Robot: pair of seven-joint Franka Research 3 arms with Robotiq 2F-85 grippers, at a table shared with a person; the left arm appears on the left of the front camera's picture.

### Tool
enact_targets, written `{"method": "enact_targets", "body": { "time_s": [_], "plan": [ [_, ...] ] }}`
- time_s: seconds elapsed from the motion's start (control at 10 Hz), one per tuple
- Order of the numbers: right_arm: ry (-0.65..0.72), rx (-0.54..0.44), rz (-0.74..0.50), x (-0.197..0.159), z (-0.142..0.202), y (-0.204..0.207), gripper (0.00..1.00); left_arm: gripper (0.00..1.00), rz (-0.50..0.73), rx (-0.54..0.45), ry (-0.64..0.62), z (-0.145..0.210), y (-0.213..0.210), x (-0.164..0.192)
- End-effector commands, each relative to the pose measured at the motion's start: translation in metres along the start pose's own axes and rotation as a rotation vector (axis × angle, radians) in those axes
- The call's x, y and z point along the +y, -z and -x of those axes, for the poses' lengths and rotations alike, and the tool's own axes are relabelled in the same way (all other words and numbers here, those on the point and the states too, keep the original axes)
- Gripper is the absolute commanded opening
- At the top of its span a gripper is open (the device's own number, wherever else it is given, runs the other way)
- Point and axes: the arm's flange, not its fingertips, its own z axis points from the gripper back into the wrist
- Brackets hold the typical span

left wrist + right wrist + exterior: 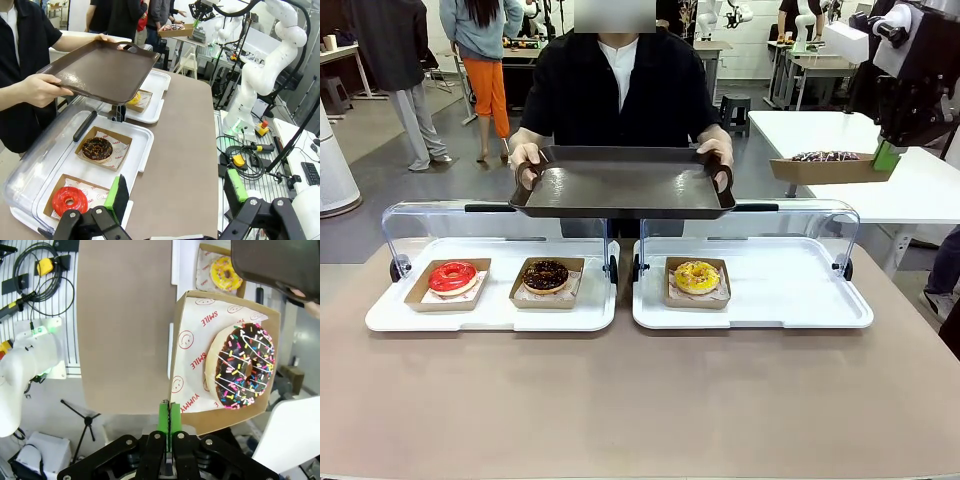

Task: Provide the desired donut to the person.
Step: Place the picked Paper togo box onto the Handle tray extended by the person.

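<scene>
A chocolate donut with coloured sprinkles (242, 366) lies in a brown cardboard tray (200, 340). My right gripper (169, 417) is shut on that tray's edge. In the front view the gripper (886, 155) holds the tray with the donut (825, 156) high at the right, level with the person's hands. The person (615, 90) in the black overshirt stands across the table and holds out a dark brown serving tray (620, 188) with both hands. My left gripper (176, 190) is open with nothing between its fingers, above the table's left end.
Two white trays (490, 315) (790, 300) with raised clear lids sit on the brown table. They hold a red donut (452, 276), a chocolate donut (546, 275) and a yellow donut (696, 276), each in a cardboard tray. A white table (930, 190) stands at the right.
</scene>
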Motion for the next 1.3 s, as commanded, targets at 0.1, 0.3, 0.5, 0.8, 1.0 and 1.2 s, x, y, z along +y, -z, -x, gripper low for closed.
{"method": "enact_targets", "body": {
  "time_s": [0.1,0.3,0.5,0.8,1.0,1.2],
  "plan": [
    [0.004,0.005,0.004,0.003,0.0,0.003,0.0,1.0,0.0,-0.006,-0.004,-0.002,-0.001,-0.002],
    [0.004,0.005,0.004,0.003,0.0,0.003,0.0,1.0,0.0,-0.006,-0.004,-0.002,-0.001,-0.002],
    [0.004,0.005,0.004,0.003,0.0,0.003,0.0,1.0,0.0,-0.006,-0.004,-0.002,-0.001,-0.002],
    [-0.024,-0.014,0.056,0.01,-0.016,-0.021,0.01,1.0,0.0,-0.006,-0.004,-0.002,-0.001,-0.002],
    [-0.034,-0.009,0.115,0.009,-0.05,-0.055,0.01,1.0,0.0,-0.006,-0.004,-0.002,-0.001,-0.002],
    [-0.038,-0.006,0.127,-0.004,-0.088,-0.067,0.01,1.0,0.0,-0.006,-0.004,-0.002,-0.001,-0.002]
  ]
}}
